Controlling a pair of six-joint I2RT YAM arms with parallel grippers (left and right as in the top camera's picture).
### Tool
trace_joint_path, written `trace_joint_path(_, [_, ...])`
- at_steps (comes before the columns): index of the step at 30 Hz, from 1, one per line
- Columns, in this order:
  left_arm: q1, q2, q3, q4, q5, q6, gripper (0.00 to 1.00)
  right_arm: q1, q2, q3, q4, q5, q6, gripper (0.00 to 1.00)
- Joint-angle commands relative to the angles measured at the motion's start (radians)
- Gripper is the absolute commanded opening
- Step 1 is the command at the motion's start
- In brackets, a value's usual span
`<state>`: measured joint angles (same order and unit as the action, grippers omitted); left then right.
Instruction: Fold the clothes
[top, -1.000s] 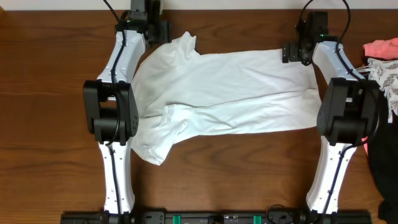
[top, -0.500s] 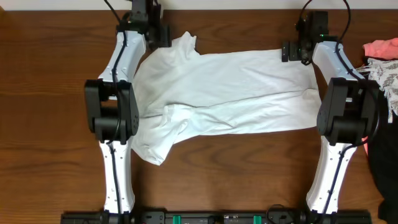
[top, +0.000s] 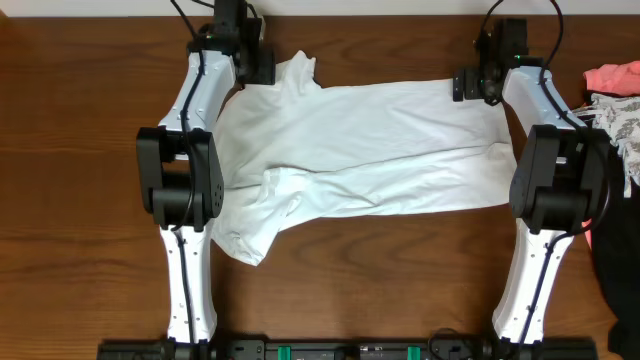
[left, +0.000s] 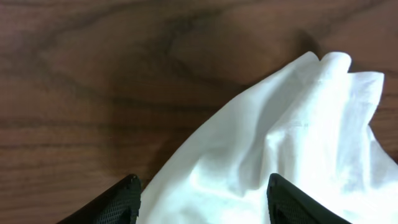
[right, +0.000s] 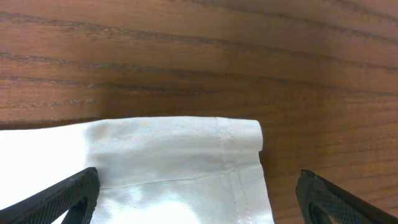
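Note:
The clothes are one white T-shirt (top: 370, 140) spread across the wooden table, with a sleeve folded over at the lower left (top: 255, 225). My left gripper (top: 258, 70) is at the shirt's far left edge. In the left wrist view this gripper (left: 202, 199) is open, with bunched white cloth (left: 280, 143) lying between its dark fingertips (left: 124, 196). My right gripper (top: 468, 85) is at the far right corner of the shirt. Seen from the right wrist, it (right: 199, 193) stands wide open over the stitched hem corner (right: 245, 137), pinching nothing.
More clothes are piled at the table's right edge: a pink piece (top: 612, 77), a patterned white one (top: 620, 122) and a black one (top: 618, 280). Bare wood (top: 80, 150) lies left of the shirt and in front of it.
My left wrist has shifted very slightly toward me at the far edge. The shirt and the right arm have not moved.

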<state>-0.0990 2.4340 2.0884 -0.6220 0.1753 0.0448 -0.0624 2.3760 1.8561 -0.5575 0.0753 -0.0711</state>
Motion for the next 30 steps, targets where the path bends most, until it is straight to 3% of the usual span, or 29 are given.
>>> trace_joint_path(1, [0.003, 0.029, -0.003, 0.002, -0.045, 0.049, 0.66, 0.010, 0.016, 0.013, -0.004, -0.008, -0.016, 0.99])
trace_joint_path(23, [0.003, 0.105, -0.019, 0.002, -0.090, 0.124, 0.63, 0.010, 0.016, 0.013, -0.008, 0.007, -0.015, 0.98])
trace_joint_path(26, [0.003, 0.108, -0.019, 0.006, -0.090, 0.124, 0.57, 0.011, 0.016, 0.013, -0.008, 0.006, -0.015, 0.89])
trace_joint_path(30, [0.003, 0.106, -0.017, 0.022, -0.090, 0.124, 0.41, 0.011, 0.016, 0.013, -0.011, 0.006, -0.015, 0.62])
